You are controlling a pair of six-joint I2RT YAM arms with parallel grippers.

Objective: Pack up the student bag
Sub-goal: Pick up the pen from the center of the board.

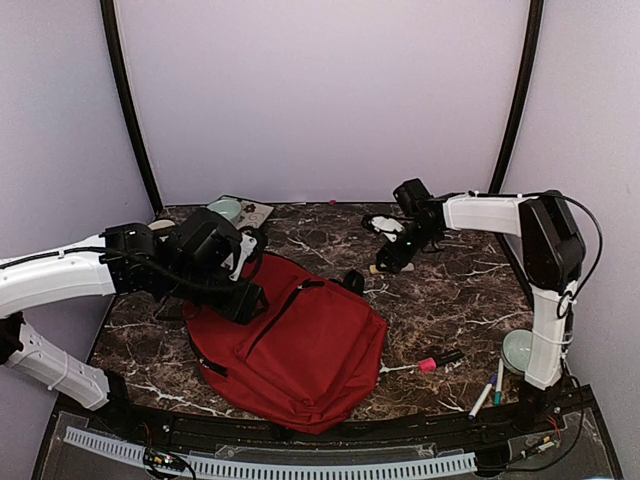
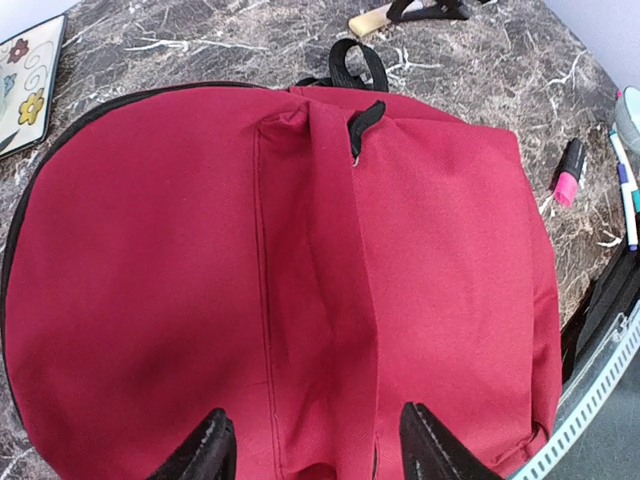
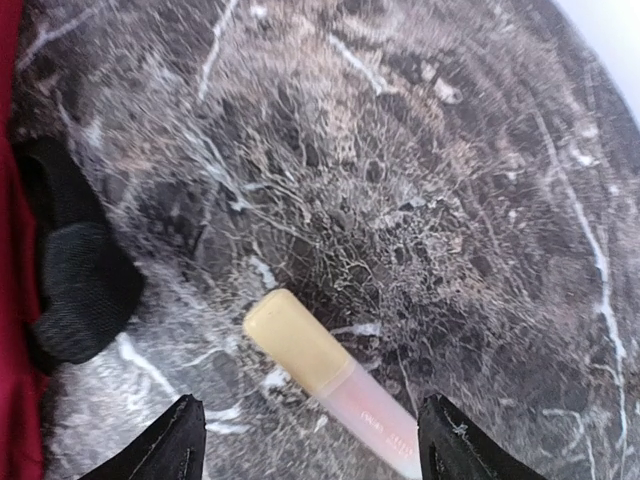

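Lying flat on the table (image 1: pixel 460 290), left of centre, the student bag (image 1: pixel 290 345) looks soft, limp and light; its black handle (image 2: pixel 355 62) or zipper pull (image 2: pixel 368 113) seems the surest hold. The left fingers (image 2: pixel 210 450) hover spread and empty above it. Only the right wrist view shows clearly the capped tube (image 3: pixel 310 355) beneath the wide-open, empty right fingers (image 3: pixel 175 445).

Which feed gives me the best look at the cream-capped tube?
Right wrist: it shows the cream-capped tube close-up, cap and clear body. Top external shows the tube as a tiny speck; left wrist catches only its cap at the top edge.
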